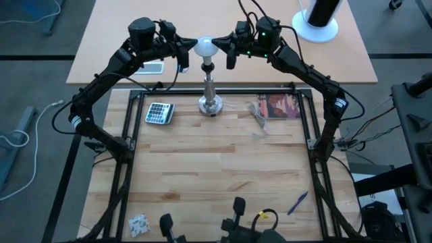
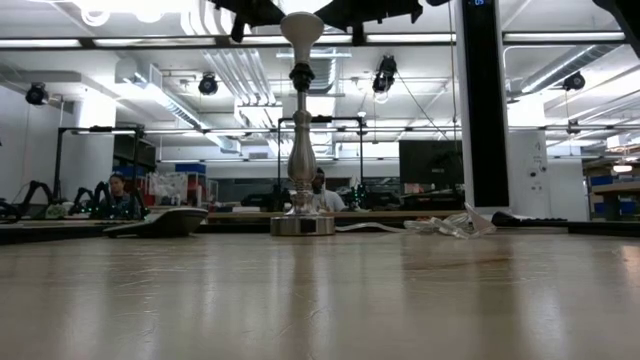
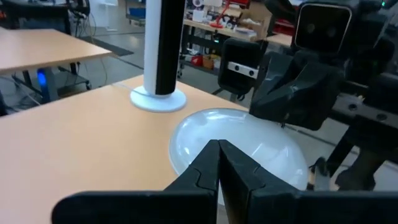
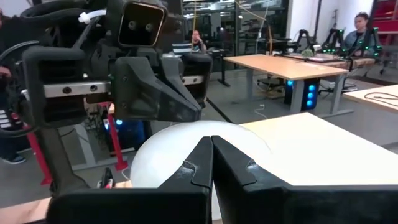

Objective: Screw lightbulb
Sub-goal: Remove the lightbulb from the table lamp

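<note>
The lightbulb sits upright at the top of the silver stand, which rests on the table near its far edge. The left gripper is just beside the bulb on one side, fingers pressed fully together and holding nothing. The right gripper meets the bulb from the opposite side, likewise closed and empty. Both closed tips seem to touch the glass, though contact is hard to confirm. A calculator lies on the table left of the stand, and a book lies to its right.
</note>
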